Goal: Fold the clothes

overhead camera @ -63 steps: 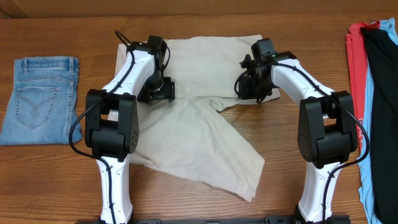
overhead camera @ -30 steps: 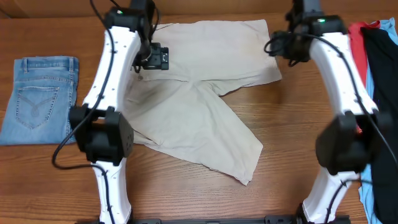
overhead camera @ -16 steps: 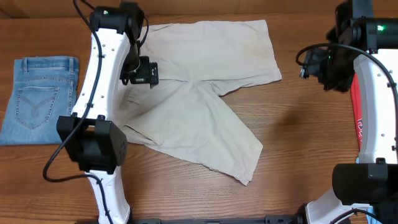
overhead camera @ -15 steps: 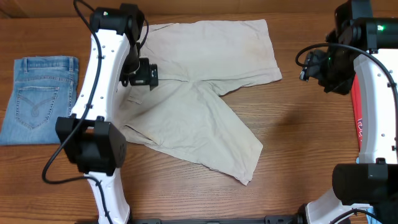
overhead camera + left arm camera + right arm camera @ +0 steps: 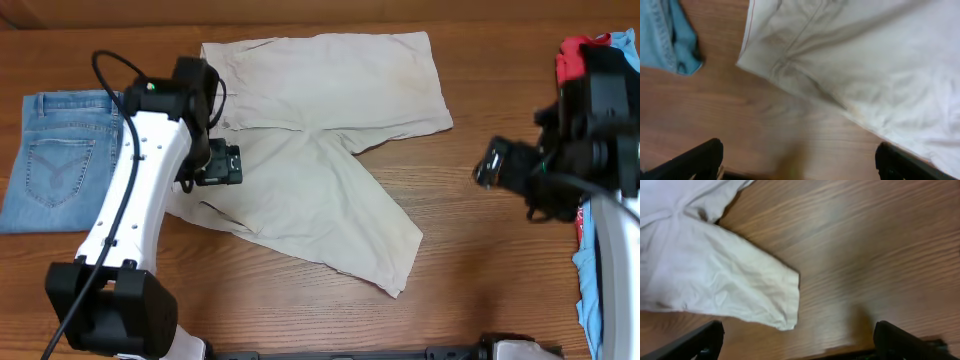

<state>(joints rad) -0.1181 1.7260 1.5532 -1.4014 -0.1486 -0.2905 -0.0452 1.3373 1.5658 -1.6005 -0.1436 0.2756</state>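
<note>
The clothes, a pale beige pair of shorts (image 5: pixel 320 150), lie spread flat on the wooden table, waistband to the left. One leg runs to the back right and the other slants toward the front right. My left gripper (image 5: pixel 216 164) hovers open over the waistband side, and its wrist view shows the waistband corner (image 5: pixel 865 65) above bare wood, with nothing between the fingers (image 5: pixel 695 162). My right gripper (image 5: pixel 497 166) hangs open over bare table to the right of the shorts. Its wrist view shows a leg hem (image 5: pixel 705 265) at the left, clear of the empty fingers (image 5: pixel 905 340).
Folded light-blue jeans (image 5: pixel 60 160) lie at the left edge, their corner (image 5: pixel 665 35) also in the left wrist view. A red garment (image 5: pixel 568 50) and a light-blue one (image 5: pixel 590 290) lie at the right edge, partly under my right arm.
Both arms have drawn back toward the front. The left gripper came off the waistband's far corner, and the right gripper swung up and away from the leg, its jaws opening wider. The shorts stay flat.
</note>
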